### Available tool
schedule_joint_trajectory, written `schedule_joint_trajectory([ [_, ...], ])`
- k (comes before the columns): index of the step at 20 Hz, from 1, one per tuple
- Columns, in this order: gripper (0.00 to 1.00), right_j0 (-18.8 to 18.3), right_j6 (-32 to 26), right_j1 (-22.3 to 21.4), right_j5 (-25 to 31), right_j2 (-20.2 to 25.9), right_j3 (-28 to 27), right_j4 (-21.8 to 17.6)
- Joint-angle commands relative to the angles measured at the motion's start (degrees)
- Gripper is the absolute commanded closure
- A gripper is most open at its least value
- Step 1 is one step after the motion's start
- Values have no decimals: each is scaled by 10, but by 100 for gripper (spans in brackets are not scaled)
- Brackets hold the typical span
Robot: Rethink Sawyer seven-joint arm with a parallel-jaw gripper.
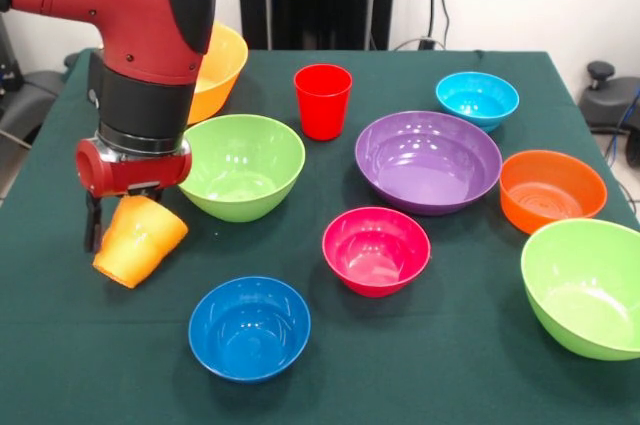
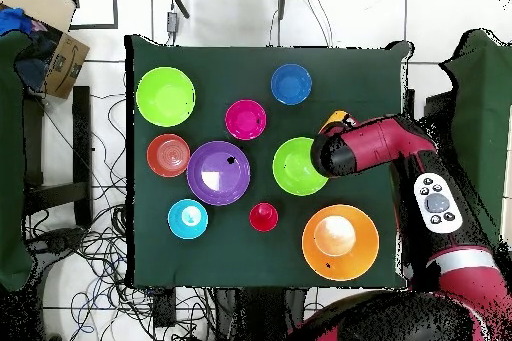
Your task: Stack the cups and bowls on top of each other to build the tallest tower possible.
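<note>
My gripper (image 1: 122, 207) is shut on an orange cup (image 1: 140, 242), which hangs tilted at the table's left side, beside a lime green bowl (image 1: 242, 165). From overhead only a sliver of that cup (image 2: 336, 117) shows past the arm. A red cup (image 1: 322, 101) stands upright and alone at the back middle. Separate on the cloth lie a large yellow-orange bowl (image 1: 218, 70), a purple bowl (image 1: 428, 160), a pink bowl (image 1: 376, 250), a dark blue bowl (image 1: 249, 327), a light blue bowl (image 1: 477, 99), an orange bowl (image 1: 552, 190) and a second lime green bowl (image 1: 585, 287). Nothing is stacked.
The dark green tablecloth (image 1: 420, 365) covers the whole table. A cardboard box (image 2: 50, 37) sits off the table at the overhead view's top left, and cables lie on the floor around it. The lime green bowl at the right reaches the picture's edge.
</note>
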Motion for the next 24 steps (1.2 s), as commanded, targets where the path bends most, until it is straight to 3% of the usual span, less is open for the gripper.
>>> schedule_joint_trajectory([
  [1,0,1,27,28,-68,3,0,6],
  [6,0,14,35,19,-71,-8,0,17],
  [7,100,19,36,19,-73,-11,-4,21],
  [18,100,30,34,20,-63,-21,-13,34],
  [22,100,11,-36,15,-11,12,-4,73],
  [24,100,-10,-85,7,35,41,11,119],
])
